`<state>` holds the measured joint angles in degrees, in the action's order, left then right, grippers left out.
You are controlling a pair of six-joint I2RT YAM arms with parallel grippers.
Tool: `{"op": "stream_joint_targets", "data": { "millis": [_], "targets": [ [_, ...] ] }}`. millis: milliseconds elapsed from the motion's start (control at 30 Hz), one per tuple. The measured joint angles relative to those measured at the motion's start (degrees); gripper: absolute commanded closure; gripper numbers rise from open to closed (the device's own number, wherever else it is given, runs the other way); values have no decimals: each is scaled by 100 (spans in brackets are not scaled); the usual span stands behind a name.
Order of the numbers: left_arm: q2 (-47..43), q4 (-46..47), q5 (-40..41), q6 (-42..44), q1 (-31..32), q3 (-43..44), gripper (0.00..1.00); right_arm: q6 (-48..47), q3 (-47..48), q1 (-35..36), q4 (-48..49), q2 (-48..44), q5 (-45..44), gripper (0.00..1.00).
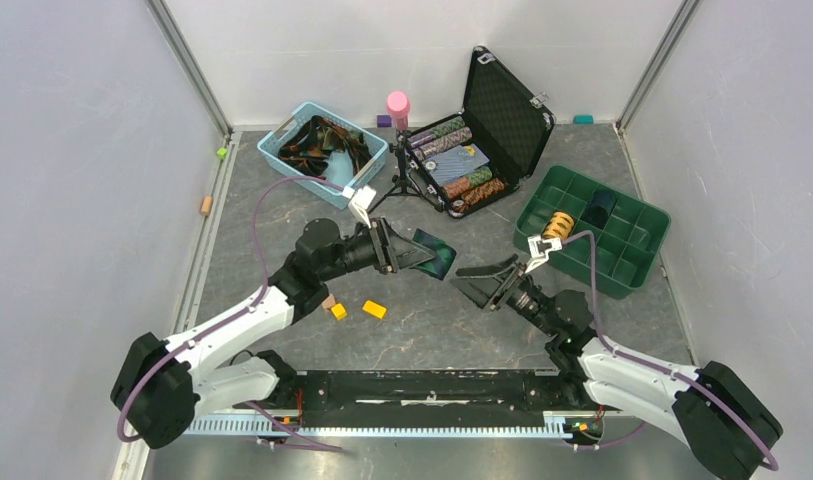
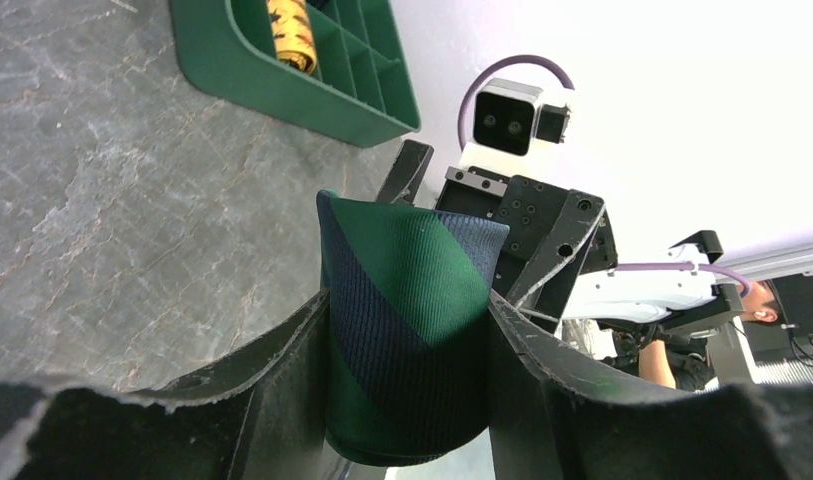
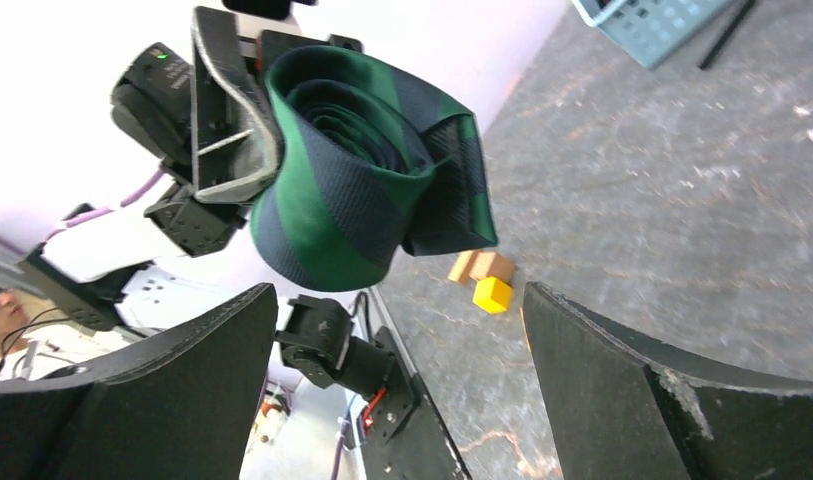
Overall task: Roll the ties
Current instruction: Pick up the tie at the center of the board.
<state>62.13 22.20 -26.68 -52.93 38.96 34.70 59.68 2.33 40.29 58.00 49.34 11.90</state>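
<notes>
A rolled tie [image 1: 434, 253], striped dark green and navy, hangs in the air over the middle of the table with my left gripper [image 1: 407, 250] shut on it. In the left wrist view the roll [image 2: 407, 320] is squeezed between both fingers. My right gripper [image 1: 479, 280] stands open just right of the roll, pointing at it and apart from it. In the right wrist view the roll [image 3: 352, 160] hangs above and beyond the open right gripper [image 3: 397, 295], nothing between its fingers. More ties [image 1: 322, 140] lie loose in a blue basket [image 1: 370, 172].
A green divided tray [image 1: 637, 255] at the right holds a rolled yellow-orange tie [image 1: 557, 224]. An open black case [image 1: 502, 110] with poker chips stands at the back, beside a pink bottle [image 1: 397, 105]. Small orange and yellow blocks [image 1: 374, 309] lie under the left arm.
</notes>
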Motion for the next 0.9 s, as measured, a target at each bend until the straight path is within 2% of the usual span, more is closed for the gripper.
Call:
{"op": "stream_joint_targets", "data": {
  "millis": [333, 900],
  "targets": [
    [-374, -192, 98, -184, 0, 490, 43, 74, 522, -50, 1060, 306, 442, 1],
    [-389, 151, 52, -826, 0, 662, 44, 208, 1062, -103, 1515, 857, 649, 2]
  ]
}}
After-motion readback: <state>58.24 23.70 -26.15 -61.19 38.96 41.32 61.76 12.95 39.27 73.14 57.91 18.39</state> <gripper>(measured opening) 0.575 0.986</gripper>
